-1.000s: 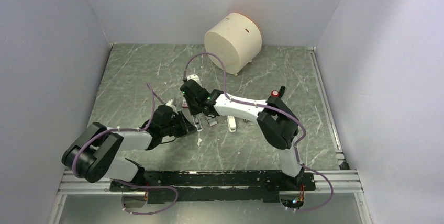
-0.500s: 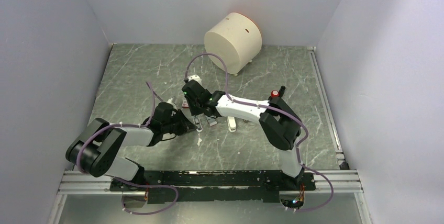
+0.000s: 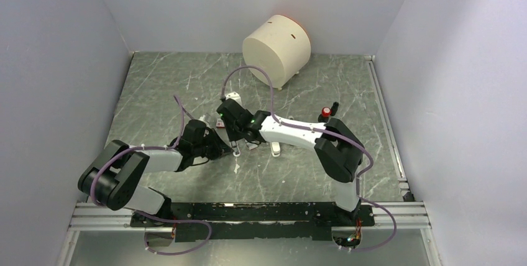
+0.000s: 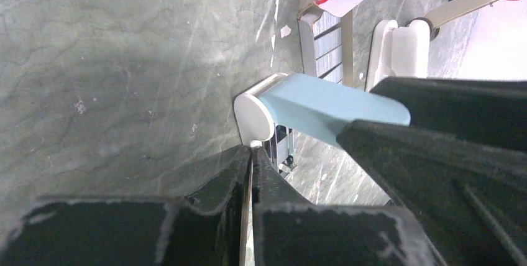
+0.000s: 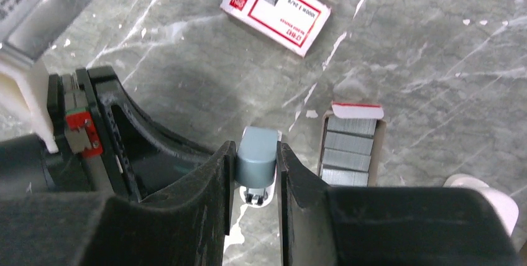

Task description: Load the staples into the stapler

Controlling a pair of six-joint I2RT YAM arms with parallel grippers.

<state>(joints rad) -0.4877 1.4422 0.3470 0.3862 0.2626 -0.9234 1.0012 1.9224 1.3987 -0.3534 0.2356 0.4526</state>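
Red-and-white box (image 5: 276,10) on table (image 5: 435,48); print only partly readable. Staples (image 5: 349,151): grey strips side by side in an open tray just beside the stapler (image 5: 257,145). Right pincer (image 5: 256,161) clamped on the stapler's pale-blue top; left pincer (image 4: 251,157) together at its base.

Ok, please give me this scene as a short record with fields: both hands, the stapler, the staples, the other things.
right hand: shut on the blue top of the light blue and white plastic stapler
left hand: fingers pressed together at the stapler's white rounded end; whether they pinch it cannot be told
staples: dark-grey metal staple strips, lying in an open cardboard tray beside the stapler
other: red-and-white cardboard box, flat on the grey marble table, apart from the tray
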